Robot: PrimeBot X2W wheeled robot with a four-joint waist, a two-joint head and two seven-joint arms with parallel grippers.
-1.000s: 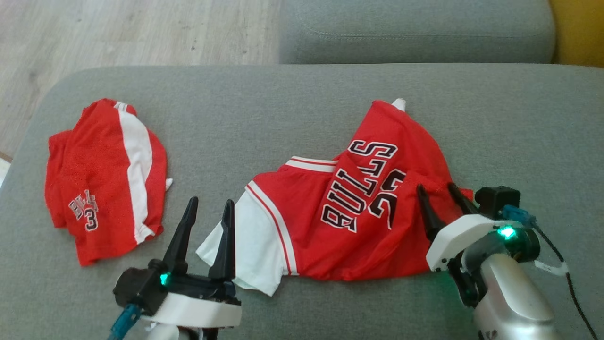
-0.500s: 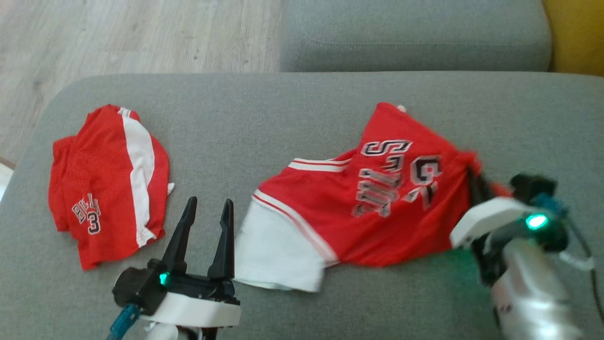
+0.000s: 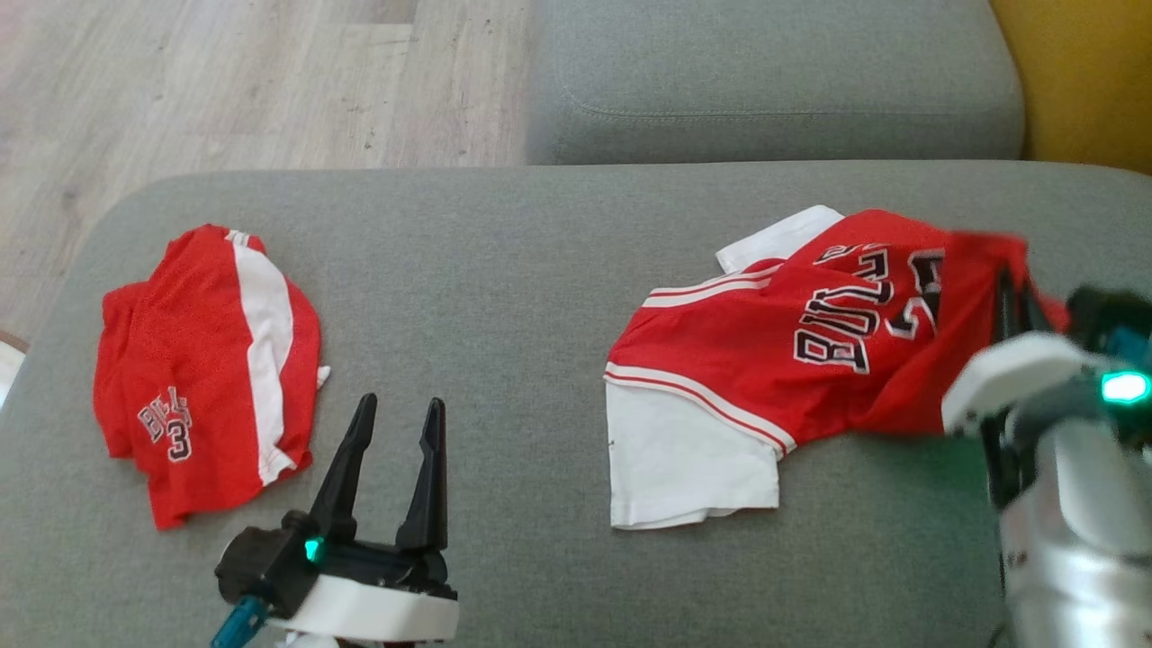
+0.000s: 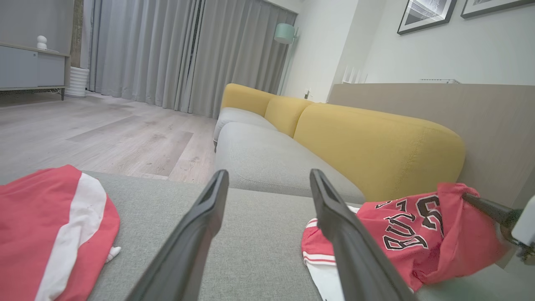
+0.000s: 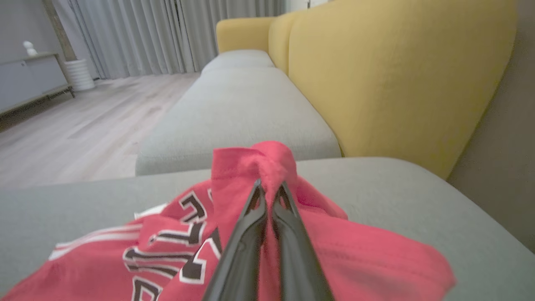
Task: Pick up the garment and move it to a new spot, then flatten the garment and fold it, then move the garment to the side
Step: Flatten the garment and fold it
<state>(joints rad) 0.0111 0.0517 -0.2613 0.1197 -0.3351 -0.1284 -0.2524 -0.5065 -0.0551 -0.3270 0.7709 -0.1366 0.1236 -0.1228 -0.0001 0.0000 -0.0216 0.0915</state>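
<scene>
The garment is a red Bulls jersey [image 3: 810,351] with white sleeves, lying crumpled on the right part of the grey sofa seat [image 3: 504,270]. My right gripper [image 3: 1012,288] is shut on the jersey's red edge and lifts that corner off the seat; the right wrist view shows the pinched fabric [image 5: 255,167] bunched over the closed fingertips of the right gripper [image 5: 269,188]. My left gripper [image 3: 396,418] stands open at the lower left, holding nothing, well left of the jersey. From the left wrist, the jersey [image 4: 418,238] lies at the lower right.
A second red and white garment [image 3: 207,360] with a number 3 lies at the seat's left end. Another grey cushion [image 3: 774,81] sits beyond, with a yellow backrest [image 3: 1080,81] to the right. Wooden floor [image 3: 225,81] lies past the seat's far left edge.
The right gripper has closed on the jersey's edge and dragged it to the right and farther back, lifting the corner. The left gripper has stayed open in place. The head camera has shifted slightly.
</scene>
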